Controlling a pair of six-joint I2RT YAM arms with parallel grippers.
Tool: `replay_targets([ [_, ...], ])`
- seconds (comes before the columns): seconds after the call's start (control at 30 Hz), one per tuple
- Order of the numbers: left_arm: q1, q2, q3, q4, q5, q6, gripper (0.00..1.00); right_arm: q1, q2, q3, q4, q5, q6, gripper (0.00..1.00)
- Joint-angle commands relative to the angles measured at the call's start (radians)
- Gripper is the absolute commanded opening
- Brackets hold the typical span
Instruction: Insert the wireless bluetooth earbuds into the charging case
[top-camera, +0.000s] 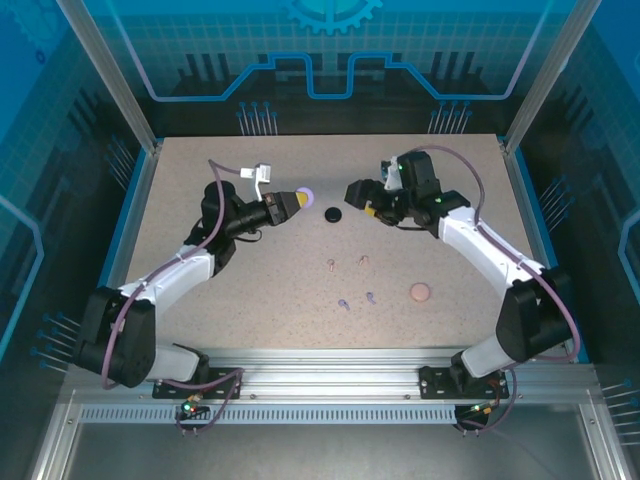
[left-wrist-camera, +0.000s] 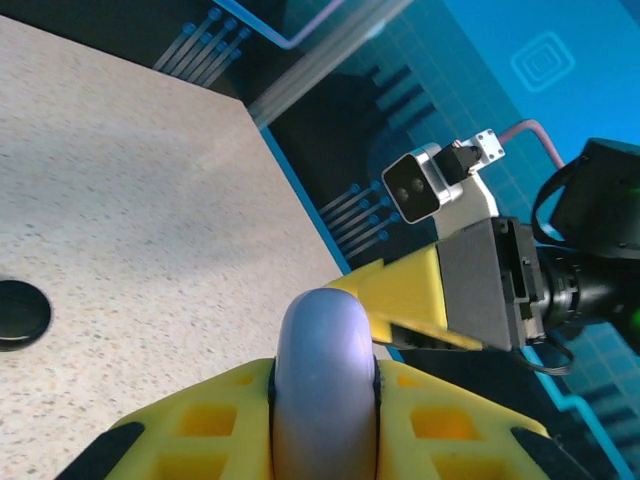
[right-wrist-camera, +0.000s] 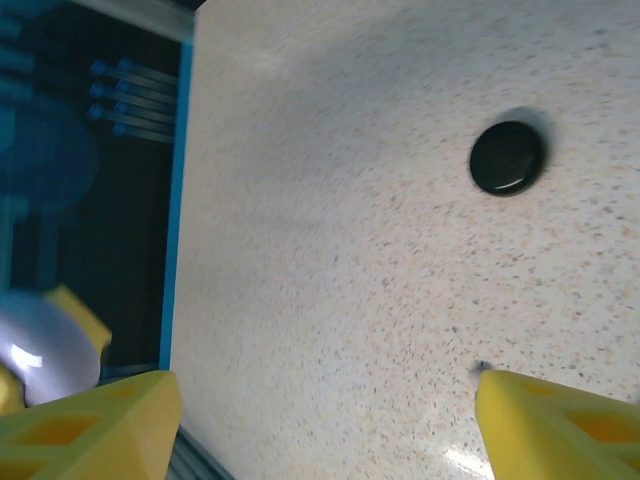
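While the left gripper (top-camera: 298, 201) pinches a lilac case (top-camera: 306, 191) near the centre of the table (top-camera: 200, 180), the right gripper (top-camera: 360, 200) faces it, jaws spread; lilac earbuds (top-camera: 370, 297) lie loose nearer the bases. Left wrist view: yellow fingers (left-wrist-camera: 200, 420) clamp the case's rounded shell. Right wrist view: open fingers (right-wrist-camera: 90, 420) hold nothing; a black case (right-wrist-camera: 508, 157) lies beyond them on the table. Likely step: opening the lid, needing a careful edge grip.

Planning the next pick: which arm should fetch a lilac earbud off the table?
Right. The right jaws stand open and empty; the left jaws are shut on the lilac case.
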Motion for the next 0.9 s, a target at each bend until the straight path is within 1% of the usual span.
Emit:
replay_targets([
  [0.0, 0.003, 0.027, 0.071, -0.094, 0.183, 0.064, 0.00, -0.003, -0.056, -0.038, 0.140, -0.156, -0.197, 0.77],
  [0.1, 0.003, 0.041, 0.103, -0.133, 0.225, 0.085, 0.00, 0.005, -0.064, -0.061, 0.174, -0.218, -0.234, 0.76],
  [0.2, 0.003, 0.059, 0.126, -0.158, 0.249, 0.094, 0.00, 0.027, -0.064, -0.061, 0.187, -0.247, -0.268, 0.76],
  [0.63, -0.001, 0.076, 0.156, -0.185, 0.262, 0.100, 0.00, 0.087, -0.012, 0.004, 0.179, -0.248, -0.289, 0.73],
  [0.87, -0.012, 0.071, 0.164, -0.194, 0.274, 0.103, 0.00, 0.096, 0.043, 0.038, 0.163, -0.197, -0.286, 0.69],
])
